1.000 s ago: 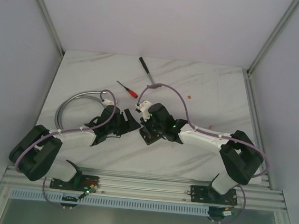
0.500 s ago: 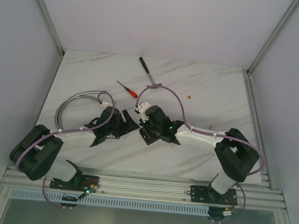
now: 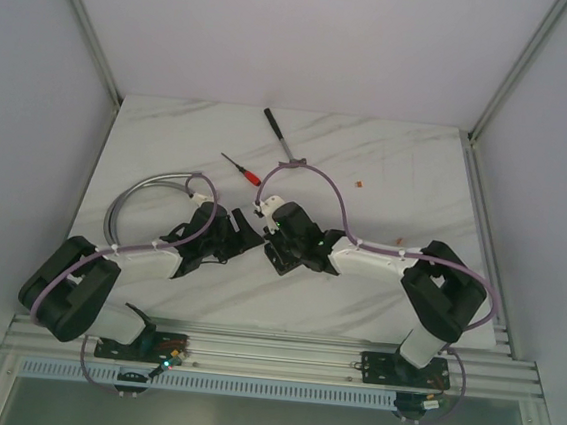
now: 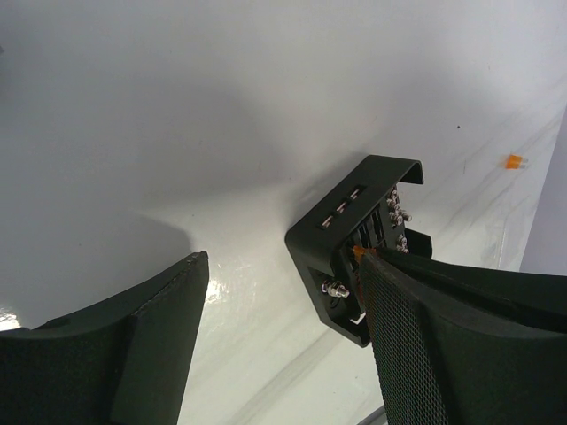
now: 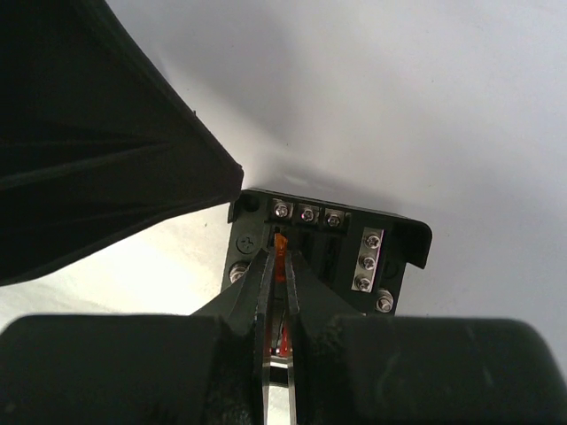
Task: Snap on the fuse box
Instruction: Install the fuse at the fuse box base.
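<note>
Since the earlier frame, the right arm's elbow is shifted a little toward the left of the top view, and its wrist is drawn slightly left as well. The left arm is seen in the same pose as before.

The fuse box (image 3: 280,260) is placed on the white marbled table (image 3: 399,163), a little below the centre of the top view, directly under the right gripper (image 3: 274,244). In the right wrist view the box is found in the lower middle of the frame, with silver screws along its upper edge and at its right side. A small orange fuse (image 5: 280,243) is grasped between the clenched fingers (image 5: 252,292) of this gripper, and its tip is held at a slot near the upper edge of the box.

The left gripper (image 3: 237,226) is released, with its jaws wide apart, just left of the box in the top view. In the left wrist view one finger is overlapped with the lower corner of the box; whether it is touched cannot be told.

A loose orange fuse (image 3: 358,186) is seen right of centre. A red-handled screwdriver (image 3: 242,168) and a black-handled tool (image 3: 276,131) are laid above the grippers, and a grey cable (image 3: 135,193) is curved at the left.
</note>
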Controlling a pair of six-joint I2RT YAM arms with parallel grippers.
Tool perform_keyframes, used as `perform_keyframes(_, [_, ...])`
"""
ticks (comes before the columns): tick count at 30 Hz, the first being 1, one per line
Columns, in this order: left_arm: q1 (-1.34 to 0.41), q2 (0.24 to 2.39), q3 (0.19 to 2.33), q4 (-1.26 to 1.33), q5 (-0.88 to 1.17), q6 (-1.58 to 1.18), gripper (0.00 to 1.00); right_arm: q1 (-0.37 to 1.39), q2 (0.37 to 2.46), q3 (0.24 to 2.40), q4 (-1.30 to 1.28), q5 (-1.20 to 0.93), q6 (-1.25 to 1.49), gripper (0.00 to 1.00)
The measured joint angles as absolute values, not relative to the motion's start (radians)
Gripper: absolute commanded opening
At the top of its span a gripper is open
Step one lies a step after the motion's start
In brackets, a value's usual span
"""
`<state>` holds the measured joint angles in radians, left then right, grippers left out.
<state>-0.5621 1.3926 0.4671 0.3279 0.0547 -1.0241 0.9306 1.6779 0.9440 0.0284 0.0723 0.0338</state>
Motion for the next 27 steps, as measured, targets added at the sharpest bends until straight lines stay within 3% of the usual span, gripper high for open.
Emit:
perform_keyframes(4, [-0.562,1.393,0.467,0.328,0.055,-1.024,0.77,0.936,1.691,0.951,0.027,0.084,0.035,0.01])
perform_keyframes(11, [-0.562,1.417,0.468,0.347,0.057,-1.031,0.77,0.942,1.692,0.954,0.021,0.094,0.051,0.16])
perform_keyframes(19, [-0.562,1.417,0.468,0.347,0.057,-1.034,0.77,0.944,1.692,0.97,-0.03,0.087,0.064,0.26])
perform_keyframes(27, [-0.554,1.388,0.442,0.347,0.053,-1.044,0.77,0.936,1.692,1.038,-0.102,0.058,0.07,0.29])
